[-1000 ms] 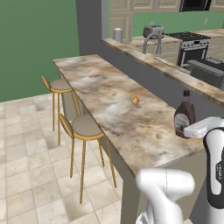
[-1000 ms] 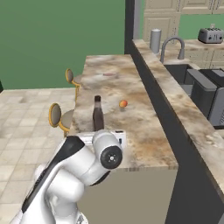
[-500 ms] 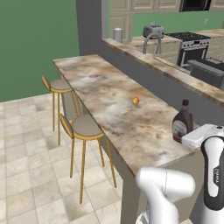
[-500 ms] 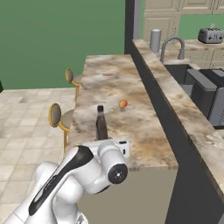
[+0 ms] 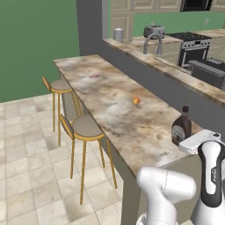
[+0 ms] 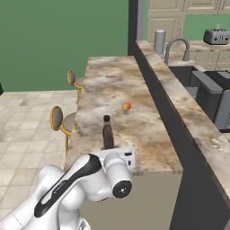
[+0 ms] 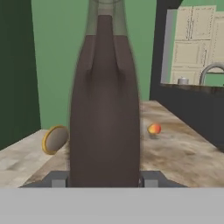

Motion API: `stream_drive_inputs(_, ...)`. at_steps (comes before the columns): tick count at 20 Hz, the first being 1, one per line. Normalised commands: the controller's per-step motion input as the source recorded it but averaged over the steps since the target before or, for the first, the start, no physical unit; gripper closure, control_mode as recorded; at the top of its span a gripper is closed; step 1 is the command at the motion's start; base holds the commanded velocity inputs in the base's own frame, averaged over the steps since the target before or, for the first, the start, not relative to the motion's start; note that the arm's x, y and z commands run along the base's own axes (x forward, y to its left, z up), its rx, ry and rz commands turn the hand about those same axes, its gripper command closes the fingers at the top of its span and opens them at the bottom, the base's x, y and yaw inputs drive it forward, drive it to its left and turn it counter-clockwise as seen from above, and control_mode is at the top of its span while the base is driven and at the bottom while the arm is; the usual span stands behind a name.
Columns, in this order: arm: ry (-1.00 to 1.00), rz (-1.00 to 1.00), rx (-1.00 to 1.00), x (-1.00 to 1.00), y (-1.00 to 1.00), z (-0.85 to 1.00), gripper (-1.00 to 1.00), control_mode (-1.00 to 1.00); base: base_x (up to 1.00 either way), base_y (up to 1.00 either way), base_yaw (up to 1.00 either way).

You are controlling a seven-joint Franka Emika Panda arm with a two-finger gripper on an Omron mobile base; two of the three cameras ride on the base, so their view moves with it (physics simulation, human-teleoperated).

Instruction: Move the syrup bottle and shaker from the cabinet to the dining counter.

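The syrup bottle (image 5: 181,129) (image 6: 107,132), dark brown with a dark cap, is held upright over the near end of the dining counter (image 5: 110,101) (image 6: 108,90). My gripper (image 5: 198,141) (image 6: 117,155) is shut on its lower body. In the hand view the syrup bottle (image 7: 105,109) rises between the two fingertips of the gripper (image 7: 105,179), which press on either side of it. I cannot tell whether its base touches the stone top (image 7: 183,153). The shaker and the cabinet are out of view.
A small orange fruit (image 5: 136,100) (image 6: 126,106) (image 7: 154,129) lies mid-counter beyond the bottle. The grey raised back wall (image 5: 176,88) runs along the counter's far side. Two stools (image 5: 85,127) (image 5: 59,85) stand at its open side. A grey canister (image 6: 159,42) and a tap (image 6: 177,45) are behind the wall.
My gripper has come down with the syrup bottle, which is now lower, over the counter top. The fruit and the stools have not moved.
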Motion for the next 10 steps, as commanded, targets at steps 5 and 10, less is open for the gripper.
stream_drive_inputs(5, -0.03, 0.00, 0.00, 0.04, -0.30, -0.32, 1.00, -1.00, 0.00, 0.00, 0.00)
stream_drive_inputs(10, -0.01, 0.00, 0.00, 0.15, -0.26, -0.25, 1.00, -1.00, 0.00, 0.00, 0.00)
